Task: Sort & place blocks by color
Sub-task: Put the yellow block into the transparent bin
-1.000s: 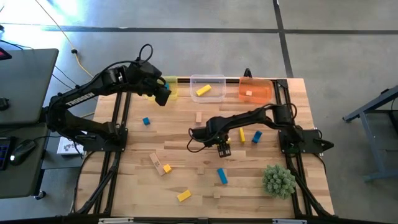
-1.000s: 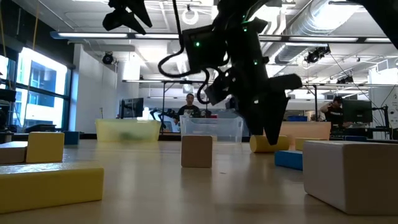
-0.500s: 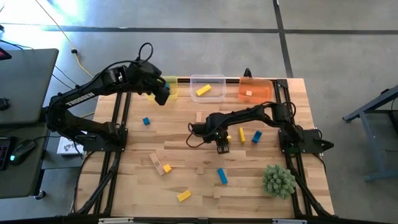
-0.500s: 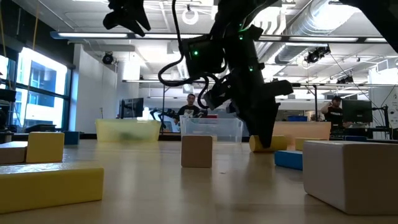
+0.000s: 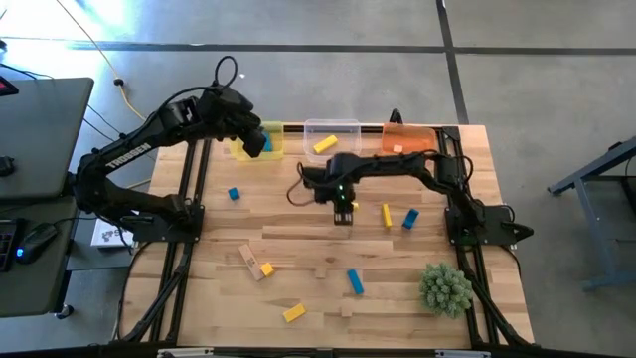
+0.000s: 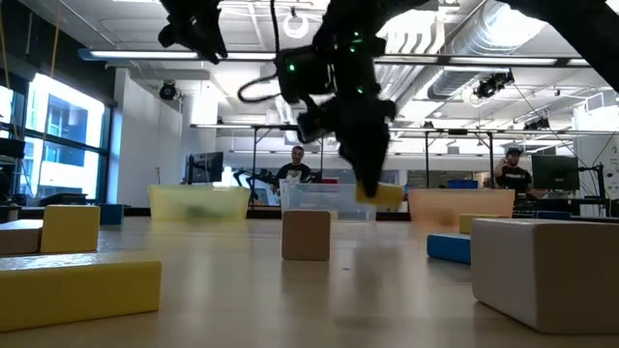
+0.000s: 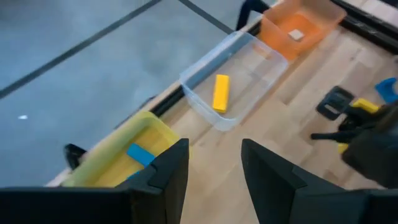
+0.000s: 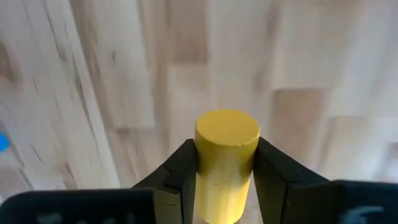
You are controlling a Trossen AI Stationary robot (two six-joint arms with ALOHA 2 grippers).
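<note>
Yellow cylinder block (image 8: 227, 163) clamped between the right gripper's (image 5: 344, 211) fingers, lifted above the table (image 5: 298, 254) centre. Left gripper (image 7: 214, 171), jaws apart and apparently empty, hovers at about eleven o'clock over the yellow bin (image 5: 246, 149).

My right hand (image 8: 225, 163) holds a yellow peg (image 8: 226, 160), but its bottom end is cut off by the pic's edge in the right wrist view. The table (image 8: 112, 74) behind it is all blurry, and a blue bit (image 8: 3, 142) at the edge is cut off, can't tell what it is.

From above, my right hand (image 5: 343, 209) covers most of the peg, so I can see only a bit of it there.

In the left wrist view, the blue block (image 7: 140, 154) in the yellow bin (image 7: 118, 155) is partly hidden by my left hand's fingers (image 7: 171, 171). Low view: the big wood block (image 6: 546, 271) is cut off at the side.
</note>
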